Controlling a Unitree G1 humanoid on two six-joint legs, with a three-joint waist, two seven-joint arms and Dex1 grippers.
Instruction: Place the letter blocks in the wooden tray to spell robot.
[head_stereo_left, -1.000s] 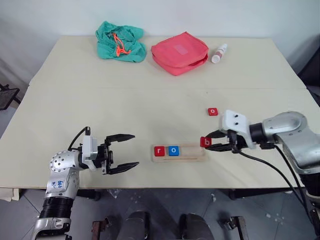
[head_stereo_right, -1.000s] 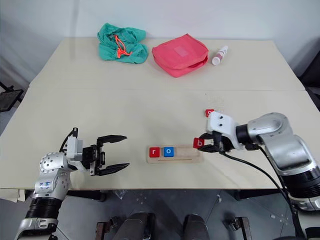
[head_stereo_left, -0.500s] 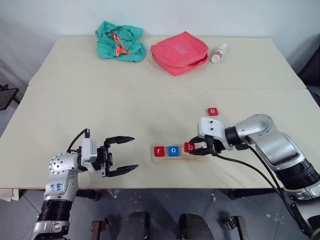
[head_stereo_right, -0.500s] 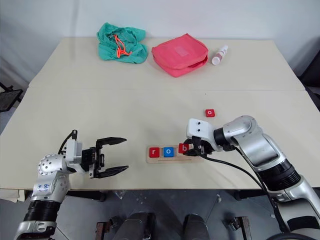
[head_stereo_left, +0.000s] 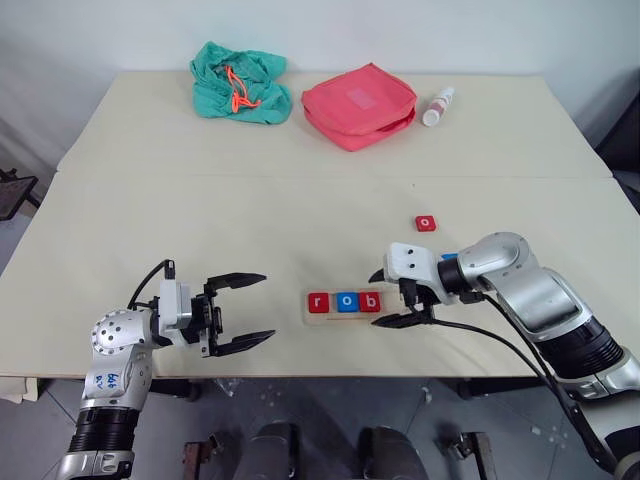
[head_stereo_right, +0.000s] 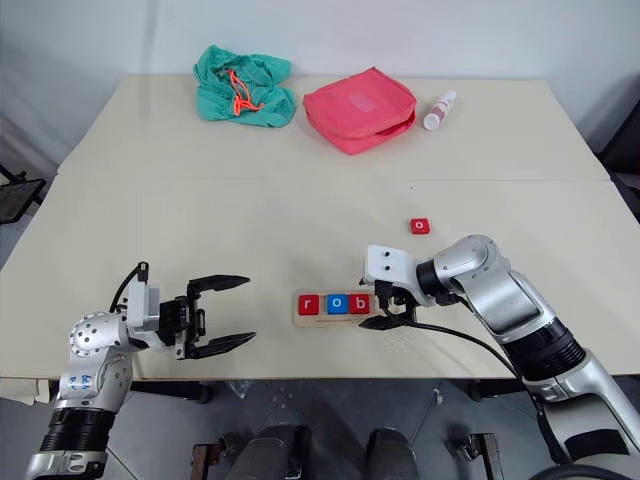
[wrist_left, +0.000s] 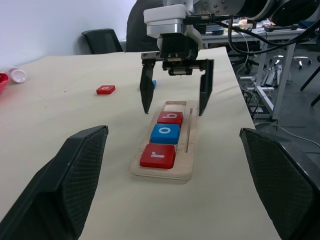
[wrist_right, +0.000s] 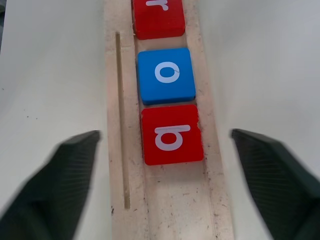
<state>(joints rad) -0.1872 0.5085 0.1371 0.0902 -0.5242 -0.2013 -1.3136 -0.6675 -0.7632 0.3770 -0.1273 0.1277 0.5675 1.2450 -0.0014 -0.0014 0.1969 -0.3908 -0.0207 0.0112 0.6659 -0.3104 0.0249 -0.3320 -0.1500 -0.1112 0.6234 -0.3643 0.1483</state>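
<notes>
- In the right wrist view the r tile (wrist_right: 158, 18) is cut by the edge, so half of the letter shows; the tray (wrist_right: 212, 165) also runs out at both ends
- A small blue thing (wrist_left: 154, 84) behind the right gripper (wrist_left: 174, 94) is mostly covered; its letter cannot be read
</notes>
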